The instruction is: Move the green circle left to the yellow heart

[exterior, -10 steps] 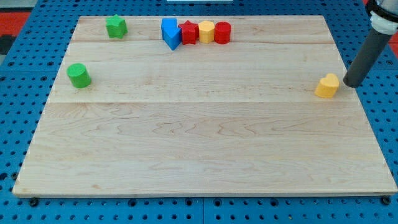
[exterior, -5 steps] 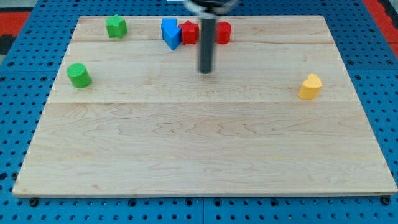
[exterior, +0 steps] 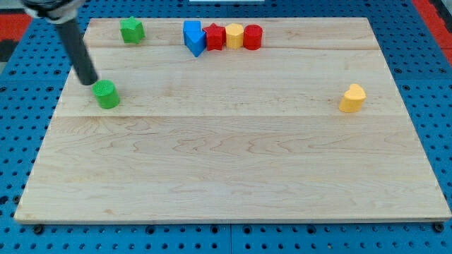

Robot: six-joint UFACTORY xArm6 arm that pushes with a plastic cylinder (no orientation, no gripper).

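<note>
My tip [exterior: 87, 80] has no hand to open. It touches the green circle [exterior: 106, 94] near the left edge, ready to push it toward the yellow heart [exterior: 352, 98] by the right edge.

A lab test bench, by the look of it: a pale wooden counter [exterior: 233, 176] lies on a blue perforated pegboard base [exterior: 438, 85], with small coloured blocks along its top edge.

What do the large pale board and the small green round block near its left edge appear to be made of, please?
The pale board looks like light wood, matt: grain lines and plank seams show. The green round block seems painted wood or plastic, with flat, even colour and no visible grain; which one is unclear. My tip sits just at its upper left.
</note>
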